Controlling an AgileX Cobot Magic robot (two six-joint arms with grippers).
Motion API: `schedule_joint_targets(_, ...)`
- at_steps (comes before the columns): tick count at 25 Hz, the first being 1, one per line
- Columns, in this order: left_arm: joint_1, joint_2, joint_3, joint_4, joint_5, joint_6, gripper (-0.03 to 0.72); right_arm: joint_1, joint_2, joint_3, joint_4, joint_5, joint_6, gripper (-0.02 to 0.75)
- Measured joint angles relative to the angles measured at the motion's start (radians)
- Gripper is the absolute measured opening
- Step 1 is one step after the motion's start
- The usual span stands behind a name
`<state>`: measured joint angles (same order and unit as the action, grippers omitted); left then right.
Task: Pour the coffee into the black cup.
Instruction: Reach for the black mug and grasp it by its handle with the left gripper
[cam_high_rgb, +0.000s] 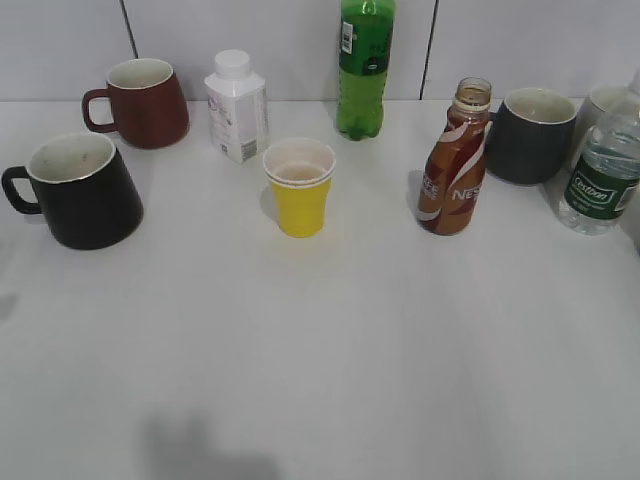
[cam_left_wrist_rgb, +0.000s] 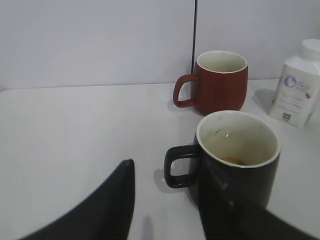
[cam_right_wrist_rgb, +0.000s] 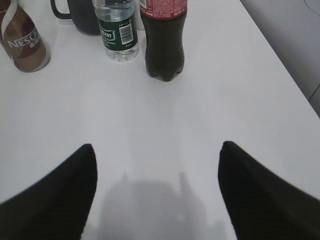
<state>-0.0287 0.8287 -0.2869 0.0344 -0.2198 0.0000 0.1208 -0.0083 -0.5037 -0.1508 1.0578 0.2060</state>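
Standing apart on the white table (cam_high_rgb: 330, 340), all task things, neither pincer touching any:
Left pincer (cam_left_wrist_rgb: 175, 200): part open, holding nothing; one finger (cam_left_wrist_rgb: 107, 205) low at left, the other overlapping the lower right of the view.
Black cup (cam_left_wrist_rgb: 235, 160): upright just ahead of the left pincer, slightly right of its midline; handle turned toward the left finger; a thin brown trace at the bottom of the whitish inside; back left of the table in the exterior view.
Maroon mug (cam_left_wrist_rgb: 220, 82): beyond the black cup, farther from the left pincer, handle to the left.
White carton-shaped bottle (cam_left_wrist_rgb: 297, 87): far ahead and to the right of the left pincer, near the wall.
Right pincer (cam_right_wrist_rgb: 157, 195): spread wide, holding nothing; bare table between the fingers (cam_right_wrist_rgb: 55, 195).
Coffee bottle (cam_right_wrist_rgb: 25, 40): upright, uncapped in the exterior view, far ahead and well left of the right pincer; brown liquid filling most of it.
Water bottle (cam_right_wrist_rgb: 119, 32): ahead of the right pincer, slightly left.
Dark cola bottle (cam_right_wrist_rgb: 164, 40): just right of the water bottle, straight ahead of the right pincer.
Dark grey mug (cam_high_rgb: 530, 135): behind the coffee bottle, farther from the right pincer.
Yellow cup (cam_high_rgb: 299, 187): mid-table, between the two pincers' sides.
Green bottle (cam_high_rgb: 364, 65): at the back wall, behind the yellow cup.
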Motion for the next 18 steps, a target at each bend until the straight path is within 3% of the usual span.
schedule_joint_targets(13, 0.000, 0.295, 0.000, -0.007, -0.247, 0.000, 0.327, 0.000, 0.000, 0.000, 0.000, 0.000, 0.000, 0.588)
schedule_joint_targets(18, 0.000, 0.440, 0.000, -0.061, -0.338, 0.000, 0.370, 0.000, 0.000, 0.000, 0.000, 0.000, 0.000, 0.588)
